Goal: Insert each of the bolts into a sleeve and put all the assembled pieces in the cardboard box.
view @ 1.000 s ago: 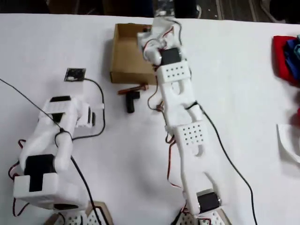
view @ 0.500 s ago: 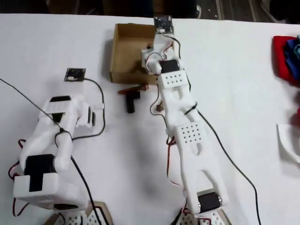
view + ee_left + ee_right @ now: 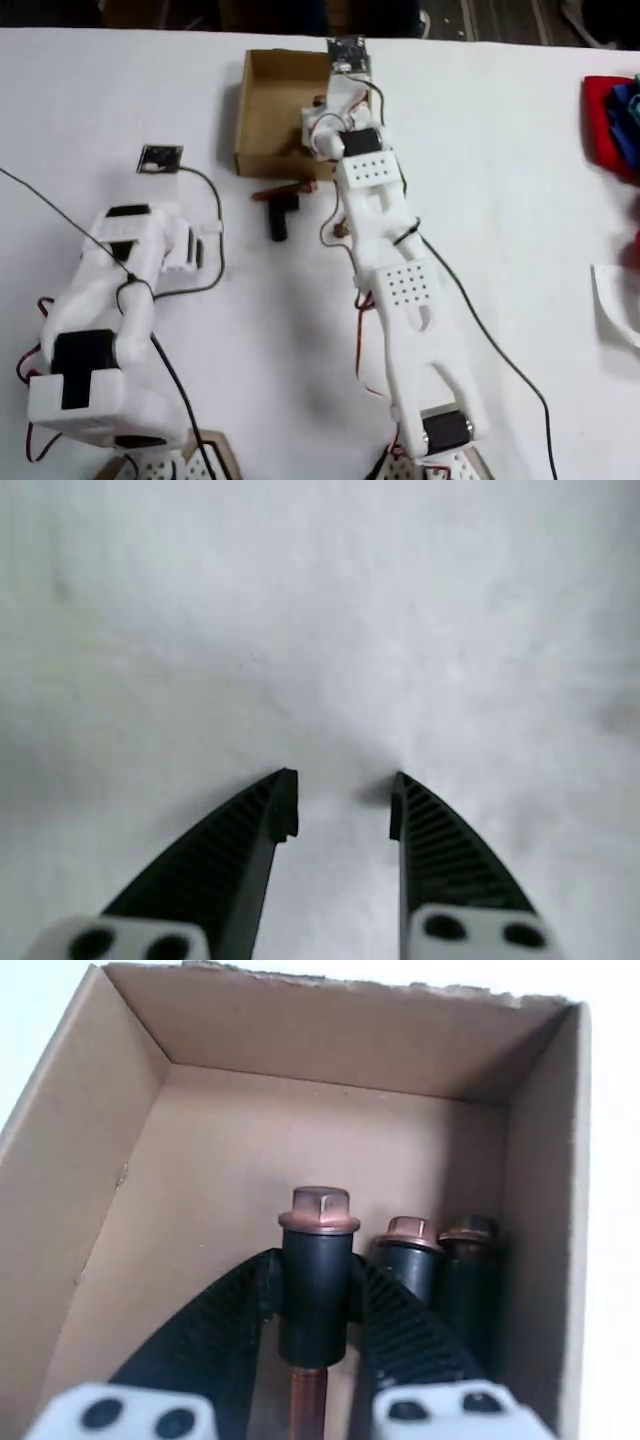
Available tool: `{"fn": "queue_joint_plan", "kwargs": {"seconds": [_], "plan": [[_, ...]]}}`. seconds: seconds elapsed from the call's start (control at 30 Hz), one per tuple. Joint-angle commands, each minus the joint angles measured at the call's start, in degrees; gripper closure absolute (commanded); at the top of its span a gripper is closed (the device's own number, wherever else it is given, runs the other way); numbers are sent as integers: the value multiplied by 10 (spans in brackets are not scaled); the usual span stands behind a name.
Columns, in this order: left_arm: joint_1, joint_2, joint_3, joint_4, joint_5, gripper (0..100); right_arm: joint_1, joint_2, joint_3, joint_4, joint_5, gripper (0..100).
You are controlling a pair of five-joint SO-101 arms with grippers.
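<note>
My right gripper [image 3: 316, 1305] is shut on an assembled piece [image 3: 315, 1280], a copper bolt in a black sleeve, held inside the cardboard box [image 3: 230, 1150]. Two more assembled pieces [image 3: 440, 1265] lie on the box floor against one wall. In the high view the right arm [image 3: 375, 200] stretches over the cardboard box [image 3: 270, 105]. A loose copper bolt [image 3: 285, 190] and a black sleeve [image 3: 280, 215] lie on the table just in front of the box. My left gripper [image 3: 343, 805] stands open over bare white table, nothing between its fingers.
A small dark square board [image 3: 160, 159] with a cable lies near the left arm [image 3: 120, 270]. Red and blue cloth [image 3: 612, 110] sits at the right edge, with a white object [image 3: 615, 305] below it. Wires trail beside both arms.
The right arm has swung its gripper over and down into the cardboard box with the assembled piece. The left arm has stayed still.
</note>
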Motion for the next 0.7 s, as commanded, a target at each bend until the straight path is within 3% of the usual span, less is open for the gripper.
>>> {"fn": "queue_joint_plan", "kwargs": {"seconds": [0.0, 0.43, 0.67], "plan": [[-5, 1, -15, 0, -2, 828, 3, -15, 6, -16, 2, 975], [-5, 1, -15, 0, -2, 828, 3, -16, 33, -17, 1, 967], [-6, 1, -15, 0, -2, 828, 3, -22, 26, -17, 1, 880]]}}
